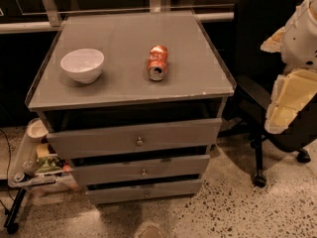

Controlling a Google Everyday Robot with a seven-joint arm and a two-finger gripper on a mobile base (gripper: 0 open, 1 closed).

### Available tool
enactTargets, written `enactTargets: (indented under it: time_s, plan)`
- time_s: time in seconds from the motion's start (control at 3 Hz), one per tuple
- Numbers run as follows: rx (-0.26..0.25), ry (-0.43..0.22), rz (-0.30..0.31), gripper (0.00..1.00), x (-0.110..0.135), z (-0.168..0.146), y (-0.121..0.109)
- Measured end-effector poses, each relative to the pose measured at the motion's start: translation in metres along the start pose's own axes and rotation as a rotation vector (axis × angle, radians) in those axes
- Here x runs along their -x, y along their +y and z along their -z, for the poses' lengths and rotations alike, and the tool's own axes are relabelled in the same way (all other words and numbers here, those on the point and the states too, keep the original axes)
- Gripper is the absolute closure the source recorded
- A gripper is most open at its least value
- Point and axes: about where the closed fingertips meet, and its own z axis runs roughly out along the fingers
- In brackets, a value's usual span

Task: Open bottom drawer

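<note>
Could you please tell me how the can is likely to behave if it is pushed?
The can lies on its side, so it may roll, though its dents would probably make that short and crooked. Crushed, it is likely empty and light, so easily shoved. The gripper hangs at the right, away from the cabinet top.

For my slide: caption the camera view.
At right edge, gripper hangs clear of the bottom drawer; bowl and can atop cabinet.

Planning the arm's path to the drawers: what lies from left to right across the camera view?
Side tray → white bowl → crushed can → pincer, at the far right edge, beside the cabinet.
</note>
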Motion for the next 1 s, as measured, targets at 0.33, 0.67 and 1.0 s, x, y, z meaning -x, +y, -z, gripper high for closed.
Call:
enactTargets:
  time_s: [0.33,0.67,1.0]
  plan:
    - [0.000,0.000,0.000,0.00,0.000,0.000,0.000]
    - [0.004,-0.010,-0.028,0.00,0.003,-0.023,0.005]
    - [0.046,-0.059,-0.094,0.00,0.023,-0.093,0.027]
